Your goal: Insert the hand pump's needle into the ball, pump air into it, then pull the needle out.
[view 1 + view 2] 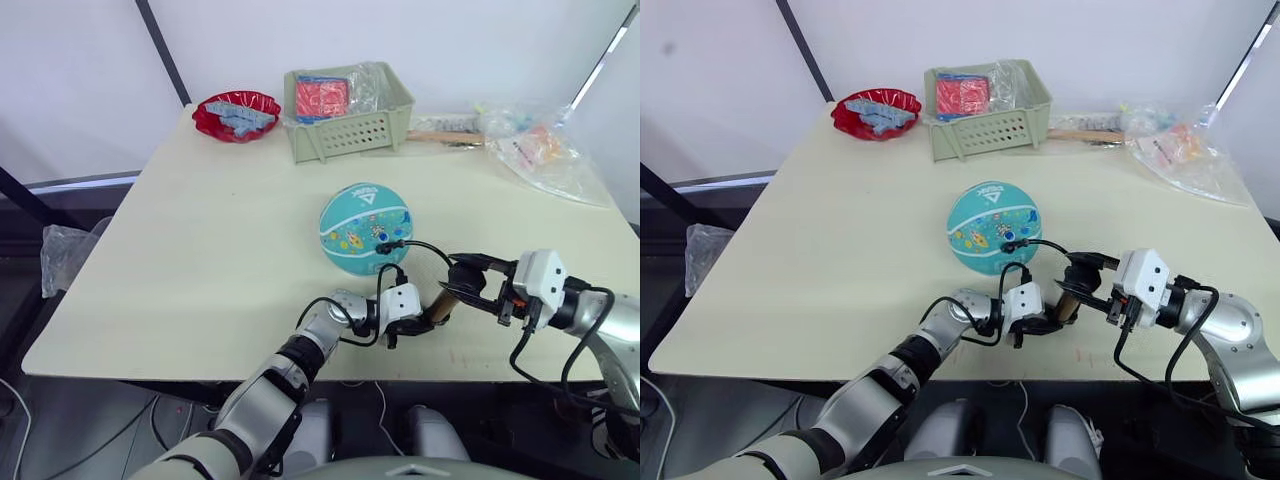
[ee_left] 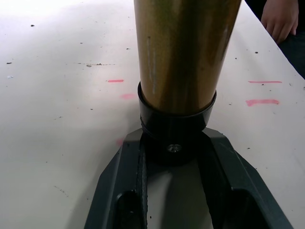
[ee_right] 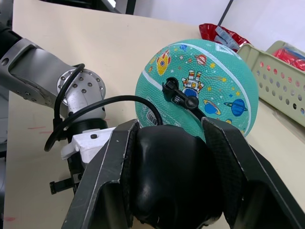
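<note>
At the near edge of the table (image 1: 180,260), the left gripper (image 1: 412,322) is closed on the black foot end of the hand pump (image 1: 440,303); in the left wrist view its two fingers (image 2: 128,181) press the black collar under the gold barrel. Just at 3 o'clock from it, the right gripper (image 1: 462,280) clamps the pump's black handle, which sits snug between both pads in the right wrist view. The pump slopes steeply up to its handle between the two grippers, near the table's front edge.

A thin black hose (image 3: 109,102) loops from the pump toward 10 o'clock to the ball (image 1: 366,228), a teal ball with cartoon prints. The needle (image 3: 177,95) with its black fitting sits against the ball's side facing the grippers.

Farther off, at 11 o'clock, stand a green basket (image 1: 350,128) and a red dish (image 1: 237,115); at 1 o'clock lie clear plastic bags (image 1: 540,145).
</note>
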